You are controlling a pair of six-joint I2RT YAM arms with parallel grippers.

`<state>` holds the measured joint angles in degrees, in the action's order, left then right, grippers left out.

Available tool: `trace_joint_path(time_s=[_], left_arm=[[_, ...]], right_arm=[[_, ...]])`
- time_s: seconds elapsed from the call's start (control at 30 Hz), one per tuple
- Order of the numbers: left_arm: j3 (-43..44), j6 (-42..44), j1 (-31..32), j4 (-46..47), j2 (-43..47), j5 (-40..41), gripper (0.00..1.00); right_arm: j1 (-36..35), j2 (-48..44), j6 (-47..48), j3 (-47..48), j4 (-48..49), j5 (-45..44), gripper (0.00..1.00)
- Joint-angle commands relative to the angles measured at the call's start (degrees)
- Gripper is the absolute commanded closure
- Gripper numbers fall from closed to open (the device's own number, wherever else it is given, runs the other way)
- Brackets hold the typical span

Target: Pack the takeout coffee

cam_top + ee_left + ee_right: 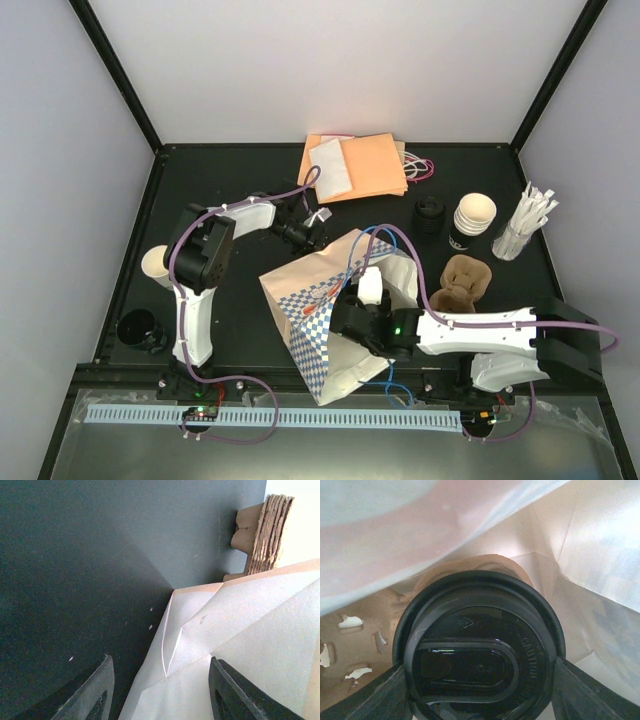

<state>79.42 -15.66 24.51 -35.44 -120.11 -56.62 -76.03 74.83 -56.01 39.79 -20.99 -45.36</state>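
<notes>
While the right gripper [481, 682] is pinching the lidded coffee cup [479, 645] inside the paper bag [290, 287], the left gripper [165, 695] is hovering spread at its edge, a pulp carrier [465, 283] sitting alongside.

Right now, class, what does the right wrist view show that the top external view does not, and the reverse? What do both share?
Only the right wrist: the takeout coffee, its round black plastic lid filling the view, gripped between the fingers of the right claw. Only the top external: the tall stack of cream paper cups, the brown moulded-pulp carrier on the table, the flat orange paper bags, the left claw. Both: the blue-checked paper bag, with the right claw inside its mouth.
</notes>
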Motion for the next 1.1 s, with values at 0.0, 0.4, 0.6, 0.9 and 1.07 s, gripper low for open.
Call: trace_joint_path(time_s=[0.0, 0.4, 0.6, 0.9, 1.07], left_arm=[[-0.22, 1.33, 2.29, -1.47, 0.43, -3.23, 0.46], [0.86, 1.75, 2.29, -2.91, -0.03, -3.15, 0.46], [1.44, 1.61, 2.19, -3.09, -0.04, -3.06, 0.38], [4.18, 2.88, -0.21, -6.59, 4.24, 3.29, 0.02], [5.59, 1.89, -5.03, -8.95, 9.79, 9.78, 0.01]], right_arm=[[0.63, -0.77, -0.49, -2.30, 7.24, 0.01, 0.80], [0.70, -5.05, 5.60, -4.28, 15.35, -5.17, 0.80], [0.62, -6.19, 6.03, -4.87, 15.07, -5.42, 0.80], [0.72, -1.25, 9.83, 3.68, -0.26, -2.46, 0.80], [0.84, -3.71, 13.46, 4.95, -4.93, 2.77, 0.80]])
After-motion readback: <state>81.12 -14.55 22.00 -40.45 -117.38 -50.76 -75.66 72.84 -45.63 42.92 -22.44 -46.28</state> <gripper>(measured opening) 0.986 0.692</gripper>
